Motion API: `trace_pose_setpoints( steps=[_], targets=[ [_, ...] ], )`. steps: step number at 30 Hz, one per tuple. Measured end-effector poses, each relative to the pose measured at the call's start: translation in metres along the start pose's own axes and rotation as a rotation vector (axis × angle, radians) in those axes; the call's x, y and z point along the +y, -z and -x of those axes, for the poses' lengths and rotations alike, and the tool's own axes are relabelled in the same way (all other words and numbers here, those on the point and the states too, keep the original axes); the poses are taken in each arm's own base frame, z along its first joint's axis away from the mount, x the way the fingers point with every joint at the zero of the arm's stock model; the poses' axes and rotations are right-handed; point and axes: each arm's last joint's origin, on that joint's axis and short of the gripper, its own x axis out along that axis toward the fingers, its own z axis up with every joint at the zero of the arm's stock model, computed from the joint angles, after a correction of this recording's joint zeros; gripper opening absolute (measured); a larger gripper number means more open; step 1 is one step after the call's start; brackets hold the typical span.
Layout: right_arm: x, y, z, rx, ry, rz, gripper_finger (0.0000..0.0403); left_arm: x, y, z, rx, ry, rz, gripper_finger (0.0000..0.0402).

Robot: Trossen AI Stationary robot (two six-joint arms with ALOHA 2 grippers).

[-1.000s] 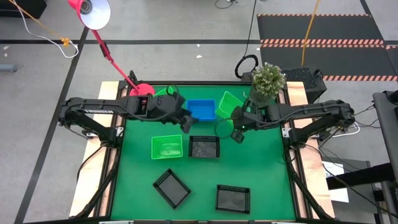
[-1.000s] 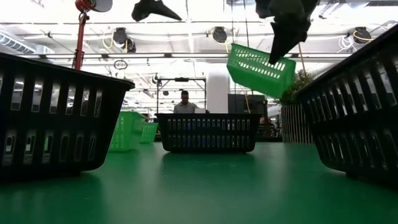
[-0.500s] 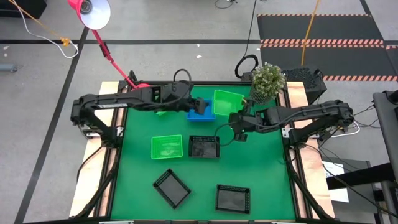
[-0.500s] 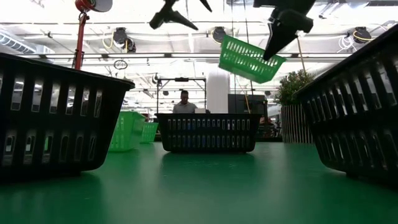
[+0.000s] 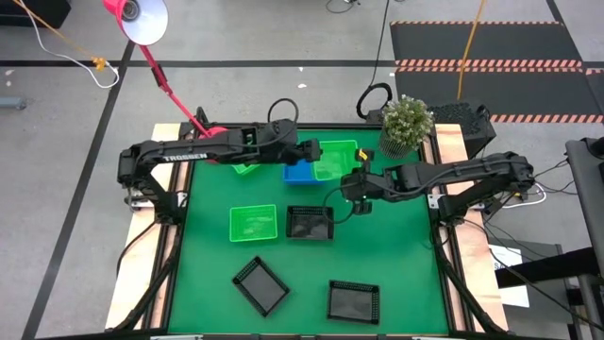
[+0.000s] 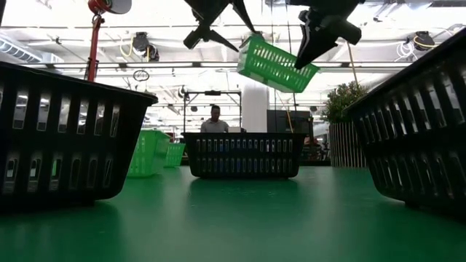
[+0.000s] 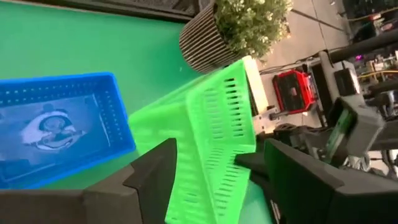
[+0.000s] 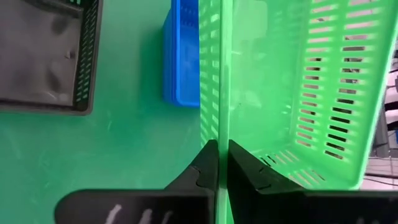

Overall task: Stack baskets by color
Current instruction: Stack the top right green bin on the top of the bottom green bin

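Green felt covers the tabletop [image 5: 396, 255], with grey floor around it and a pink lamp [image 5: 142, 19] leaning in from the far left corner. Seven baskets can be counted from above: three black, three green, and one blue. Black ones sit at mid-table [image 5: 310, 224], near the front edge left of centre [image 5: 260, 285] and near the front edge right of centre [image 5: 353, 301]. One green basket [image 5: 253, 223] lies just left of the middle black one; another [image 5: 247, 167] is mostly hidden under the left arm near the far edge. The blue basket [image 5: 302, 172] sits by the far edge (whether more are nested inside it cannot be made out). A third green one, the held basket [image 5: 334, 159], hangs tilted in the air above and just right of the blue one. The right gripper [image 8: 219, 163] is pinched tight on its rim. The left gripper [image 7: 214, 168] has its fingers spread wide; whether they touch the basket is unclear. A potted plant [image 5: 406, 123] stands at the far right corner. A person [image 6: 215, 120] shows distantly beyond the table.
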Motion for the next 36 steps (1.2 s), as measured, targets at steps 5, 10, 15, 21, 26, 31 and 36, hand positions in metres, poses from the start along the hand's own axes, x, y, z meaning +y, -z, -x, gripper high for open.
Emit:
trace_pose_setpoints(
  steps=[5,10,15,21,26,31,36],
  targets=[
    [-0.001,-0.002,-0.002,-0.015,0.005,0.009,0.0007,0.008,0.006,-0.011,0.026,-0.072,0.03,0.0241],
    [-0.002,-0.004,-0.002,-0.029,0.01,0.008,0.0012,0.011,0.008,-0.016,0.031,-0.104,0.022,0.0199],
    [-0.003,-0.007,-0.002,-0.056,0.018,-0.012,0.0031,0.011,0.008,-0.018,0.034,-0.099,0.014,0.0087],
    [-0.003,-0.011,0.001,-0.128,-0.078,-0.115,0.009,0.011,0.007,-0.015,0.034,-0.096,-0.011,0.0014],
    [-0.006,-0.016,0.011,-0.235,-0.196,-0.253,0.0161,0.012,0.008,-0.014,0.061,-0.104,-0.033,0.0006],
    [-0.019,-0.02,0.031,-0.402,-0.259,-0.351,0.0223,0.012,0.01,-0.013,0.091,-0.093,-0.038,0.0006],
    [-0.033,-0.018,0.054,-0.548,-0.258,-0.419,0.0251,0.013,0.011,-0.007,0.146,-0.096,-0.054,0.0006]
  ],
)
